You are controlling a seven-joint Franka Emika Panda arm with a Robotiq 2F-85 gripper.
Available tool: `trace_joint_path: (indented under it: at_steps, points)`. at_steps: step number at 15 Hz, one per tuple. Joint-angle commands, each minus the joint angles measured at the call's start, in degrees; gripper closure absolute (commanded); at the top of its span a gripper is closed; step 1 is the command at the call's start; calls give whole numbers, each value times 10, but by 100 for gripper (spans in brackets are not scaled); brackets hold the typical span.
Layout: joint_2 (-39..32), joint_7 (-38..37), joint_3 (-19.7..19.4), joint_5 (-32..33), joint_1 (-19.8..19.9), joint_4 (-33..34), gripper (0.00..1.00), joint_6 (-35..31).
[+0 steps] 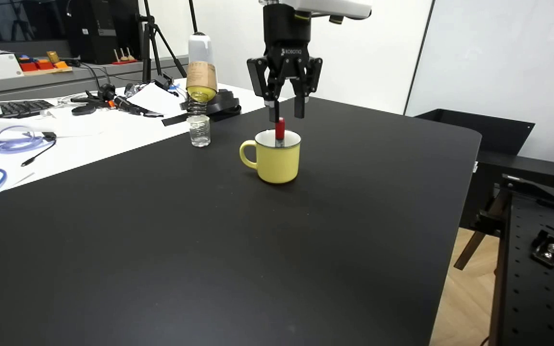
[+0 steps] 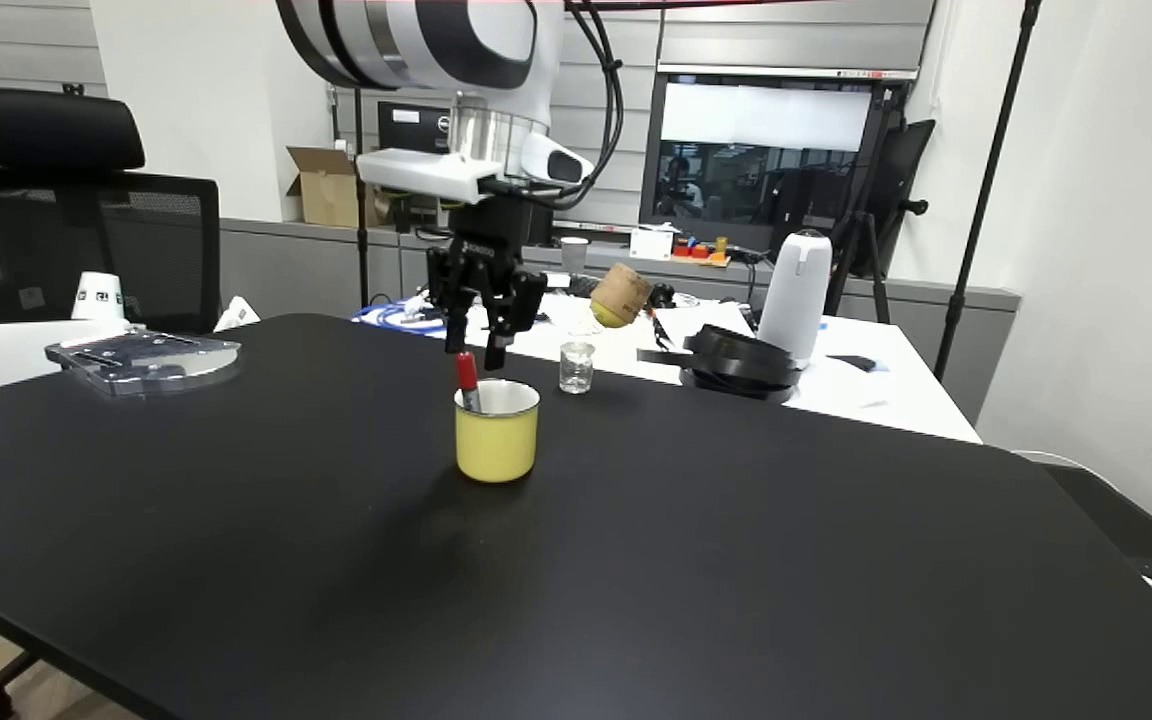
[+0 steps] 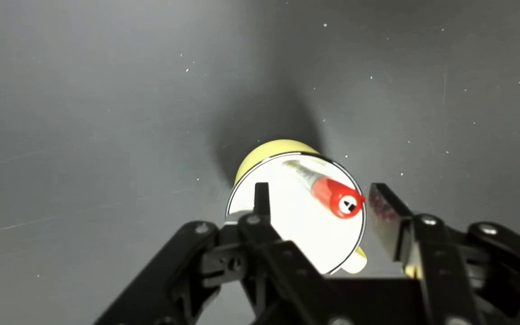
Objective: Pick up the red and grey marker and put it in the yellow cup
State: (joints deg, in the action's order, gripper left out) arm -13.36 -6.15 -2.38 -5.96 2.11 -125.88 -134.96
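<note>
The red and grey marker [image 1: 280, 129] stands leaning inside the yellow cup [image 1: 279, 163], with its red end above the rim. In an exterior view the marker [image 2: 467, 375] leans against the rim of the cup [image 2: 496, 445]. In the wrist view the marker's red end [image 3: 334, 196] rests at the rim on the right, and its grey body runs down into the cup [image 3: 269, 151]. My gripper [image 1: 287, 110] is open just above the cup, also in an exterior view [image 2: 476, 348]. In the wrist view its fingers [image 3: 319, 192] are apart on either side of the red end, not holding it.
A small clear glass jar stands behind the cup, and its base also shows in an exterior view [image 2: 576, 368]. A flat clear-edged device [image 2: 146, 360] lies at the table's far left there. A white desk [image 1: 84, 139] with cables adjoins the black table [image 1: 209, 269].
</note>
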Motion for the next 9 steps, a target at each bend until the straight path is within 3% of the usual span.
trace_joint_path:
  at_steps: [1, 3, 9]
  points:
    - [12, -13, -2, -9, 2, 7, 11, 9]
    - [22, -25, -6, -8, 0, 4, 1, 7]
    - [64, -24, -2, -23, 1, -7, 0, 15]
